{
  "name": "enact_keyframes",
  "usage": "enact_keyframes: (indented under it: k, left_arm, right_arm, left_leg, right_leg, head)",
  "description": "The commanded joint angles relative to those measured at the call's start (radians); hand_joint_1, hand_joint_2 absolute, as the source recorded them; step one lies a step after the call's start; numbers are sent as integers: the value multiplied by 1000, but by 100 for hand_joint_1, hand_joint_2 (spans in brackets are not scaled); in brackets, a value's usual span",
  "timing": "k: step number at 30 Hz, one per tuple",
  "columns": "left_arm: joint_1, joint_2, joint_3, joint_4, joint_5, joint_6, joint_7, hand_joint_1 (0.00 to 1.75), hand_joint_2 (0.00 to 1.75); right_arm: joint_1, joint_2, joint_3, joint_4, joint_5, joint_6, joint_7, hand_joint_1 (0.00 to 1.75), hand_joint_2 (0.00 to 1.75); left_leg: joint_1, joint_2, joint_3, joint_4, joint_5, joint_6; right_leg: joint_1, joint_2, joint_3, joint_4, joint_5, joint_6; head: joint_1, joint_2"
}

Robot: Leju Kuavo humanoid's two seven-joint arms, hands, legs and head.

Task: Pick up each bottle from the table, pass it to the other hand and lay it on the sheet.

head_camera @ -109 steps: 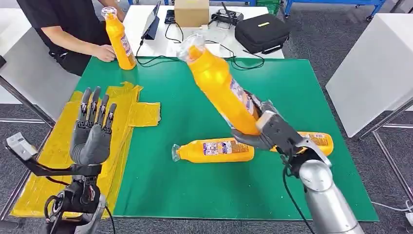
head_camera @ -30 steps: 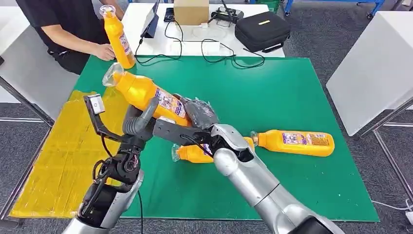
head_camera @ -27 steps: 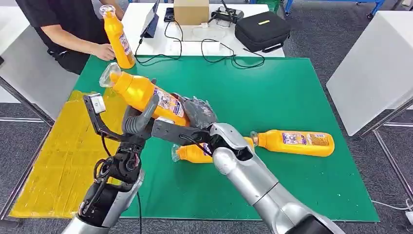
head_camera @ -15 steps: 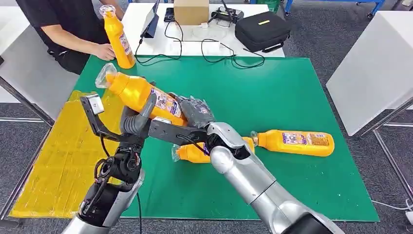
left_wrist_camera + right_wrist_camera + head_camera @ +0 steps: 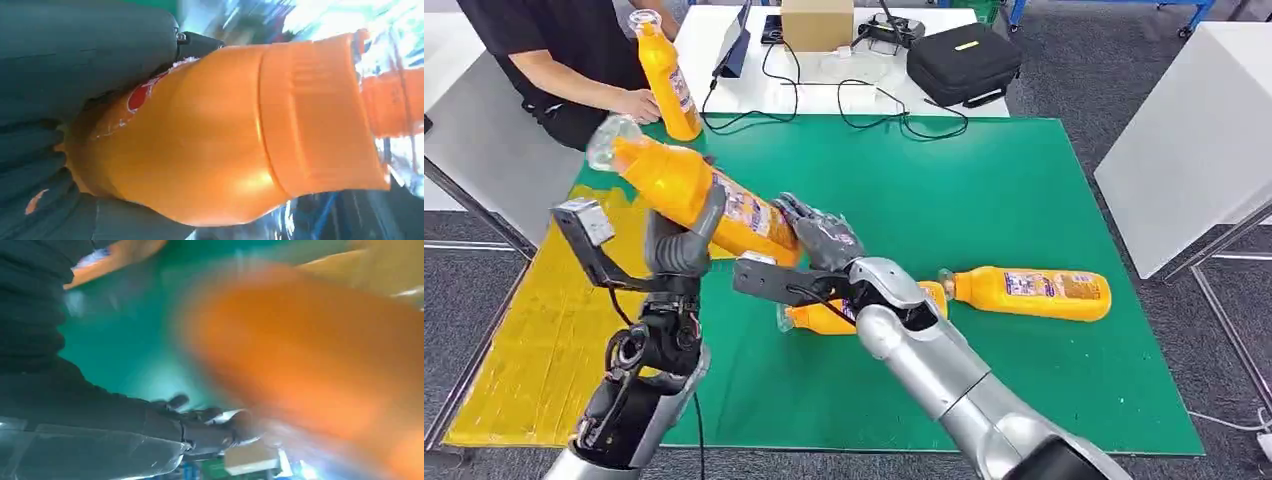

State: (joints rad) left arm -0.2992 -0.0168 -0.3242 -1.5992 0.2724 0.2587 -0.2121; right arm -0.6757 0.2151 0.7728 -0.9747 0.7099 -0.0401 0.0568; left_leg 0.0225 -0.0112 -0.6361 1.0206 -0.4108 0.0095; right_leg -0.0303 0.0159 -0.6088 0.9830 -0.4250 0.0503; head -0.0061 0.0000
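I see the left hand (image 5: 686, 240) gripping the tilted orange bottle (image 5: 686, 188) over the yellow sheet's (image 5: 534, 330) edge. Right hand (image 5: 822, 235) open, fingers apart, just beside the bottle's base. Two more bottles (image 5: 1029, 292) lie on the green mat (image 5: 984, 190).

orange bottle (image 5: 300, 355) blurred, middle bottle (image 5: 824, 318) part-hidden

- Left robot hand (image 5: 679, 240) is raised, thumb and fingers wrapped around an orange bottle (image 5: 686, 190).
- Right robot hand (image 5: 822, 238) reaches across, fingers spread just beside the bottle's base.
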Motion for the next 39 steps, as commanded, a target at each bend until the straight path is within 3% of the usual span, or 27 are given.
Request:
enact_keyframes:
  k: [1,4,8,9,12,16,23,24,32,37,38,39]
  left_arm:
    - [30,44,168,-16,-361,19,-10,175,175]
    - [30,89,174,53,-749,143,61,175,175]
    - [39,127,228,197,-1040,213,66,175,175]
    - [58,140,221,260,-1172,182,132,175,175]
    - [63,141,186,439,-1394,241,153,175,175]
    - [56,134,183,446,-1399,245,155,175,175]
    - [54,137,184,435,-1400,242,157,175,175]
    - [51,152,158,448,-1491,186,216,175,175]
    - [-53,135,57,855,-1699,100,270,175,175]
    - [-96,140,35,984,-1711,64,277,175,175]
    - [-110,142,28,1018,-1718,77,290,0,175]
    - [-115,144,22,1030,-1723,70,288,0,175]
  right_arm:
    - [70,-148,-148,-154,18,23,-23,0,0]
    - [118,-176,-215,-258,8,25,-32,0,0]
    - [188,-213,-296,-413,0,98,-36,0,0]
    - [221,-214,-307,-412,-20,153,-13,0,0]
    - [258,-199,-299,-360,2,129,-66,0,0]
    - [250,-191,-296,-356,0,131,-65,0,0]
    - [247,-192,-298,-359,0,130,-65,0,0]
    - [244,-195,-292,-356,2,137,-65,0,0]
    - [250,-201,-257,-316,-6,160,-78,0,0]
    - [256,-216,-238,-310,-13,168,-82,0,0]
    - [259,-221,-233,-309,-15,169,-82,0,0]
    - [260,-221,-230,-306,-15,172,-81,0,0]
  left_leg:
    - [0,-2,4,-1,-1,1]
    - [0,0,3,-1,-1,1]
    - [-1,-4,5,-2,-1,1]
    - [-1,-3,4,-2,0,1]
    - [-1,-1,12,-6,-1,1]
    - [-1,0,3,-1,0,1]
    - [0,0,4,-1,-1,1]
    - [0,0,2,-1,-1,1]
    - [0,-1,5,-2,-1,1]
    - [0,0,4,-1,-1,1]
    - [0,0,6,-2,-2,1]
    - [0,-1,4,-1,-1,1]
  right_leg:
    - [1,-3,5,-1,-1,-2]
    - [0,-2,3,-1,-1,-2]
    - [0,-6,7,-1,-3,-4]
    - [0,-4,4,-1,-1,-2]
    - [0,-3,12,-5,-2,-4]
    - [0,-2,3,-1,-1,-2]
    - [1,-3,4,-1,-2,-3]
    - [0,-2,3,-1,-1,-2]
    - [0,-4,6,-2,-1,-3]
    - [0,-3,4,-1,-1,-3]
    - [1,-3,7,-2,-2,-4]
    - [0,-3,5,-1,-1,-3]
  head:
    - [-1,0]
    - [0,0]
    - [0,0]
    - [-1,0]
    - [-1,0]
    - [0,0]
    - [0,0]
    - [0,0]
    - [0,0]
    - [-1,0]
    - [0,0]
    - [-1,0]
